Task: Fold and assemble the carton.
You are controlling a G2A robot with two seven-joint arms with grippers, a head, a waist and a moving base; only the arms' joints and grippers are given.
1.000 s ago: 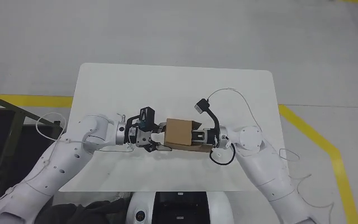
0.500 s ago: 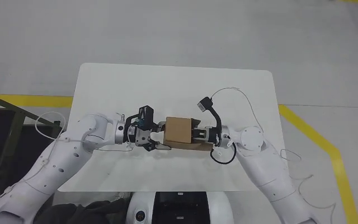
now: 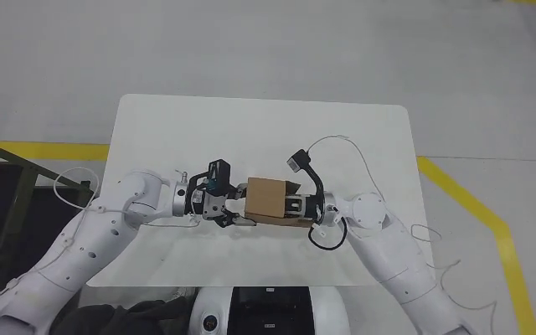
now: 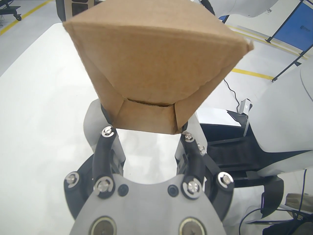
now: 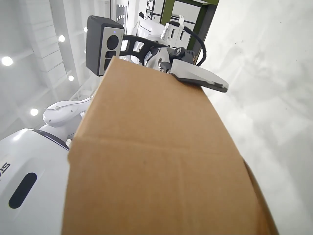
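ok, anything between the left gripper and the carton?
Nothing visible. The carton has its folded end directly at the left gripper, with nothing else between them. The right gripper is at the carton's opposite end.

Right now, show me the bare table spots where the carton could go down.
Widest: the far strip of the table, beyond both arms. A narrower strip lies between the carton and the near edge. Crowded: the middle band, where the left pincer and right pincer meet at the carton.
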